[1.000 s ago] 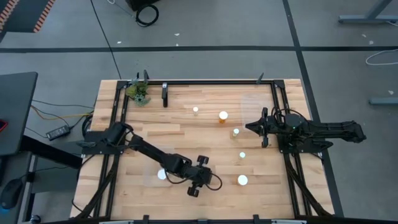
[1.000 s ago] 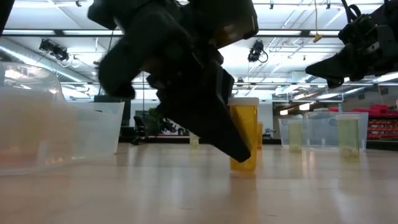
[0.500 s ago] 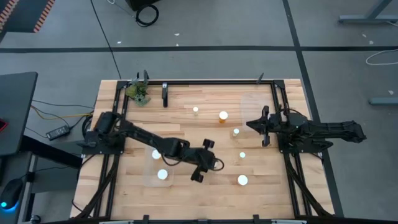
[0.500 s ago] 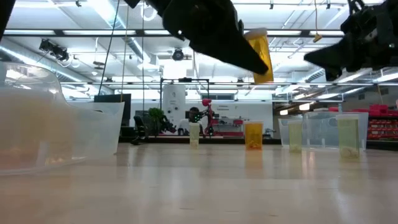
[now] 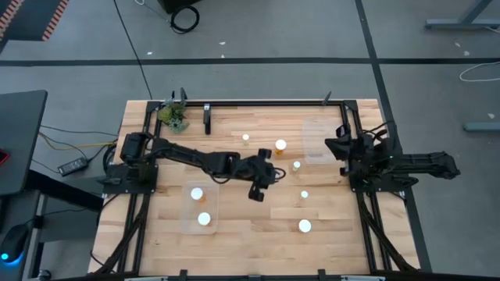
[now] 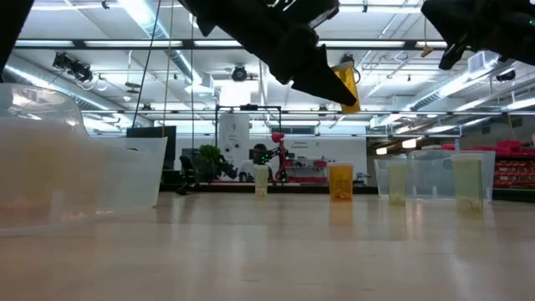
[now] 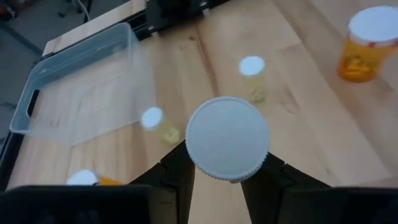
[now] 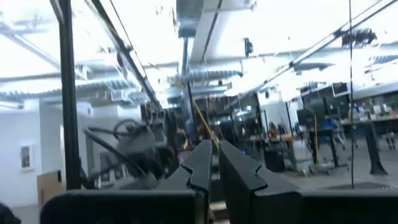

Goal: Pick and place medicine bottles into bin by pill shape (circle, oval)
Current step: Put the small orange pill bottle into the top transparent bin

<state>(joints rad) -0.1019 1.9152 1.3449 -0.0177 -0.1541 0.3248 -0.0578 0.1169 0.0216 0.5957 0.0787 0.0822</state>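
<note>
Your left gripper (image 5: pixel 269 173) hangs above the middle of the table (image 5: pixel 234 234), arm stretched out from the left side. Its jaws are clamped narrowly on a medicine bottle (image 7: pixel 227 138): in the left wrist view the round white cap fills the space between the two dark fingers (image 7: pixel 177 177), and in the low view the amber bottle (image 6: pixel 346 82) rides tilted, well clear of the wood.

Your right gripper (image 5: pixel 332 148) sits by the right edge of the table, raised, with its jaws pressed together and nothing between them; its wrist camera looks out level into the room.

From above, you have two white-capped bottles (image 5: pixel 197 192) standing in the clear bin (image 5: pixel 186 226) at the front left. A second clear bin (image 5: pixel 315 133) lies at the back right, just beside the right gripper. The loose bottles stand between the arms: a small one (image 5: pixel 245 138) near the back, a wider orange one (image 5: pixel 280 145) next to it, one (image 5: pixel 296 165) just beside the held bottle, one (image 5: pixel 304 194) further forward, and a wide-capped one (image 5: pixel 305 225) near the front.

A small green plant (image 5: pixel 173 115) sits at the back left corner.
</note>
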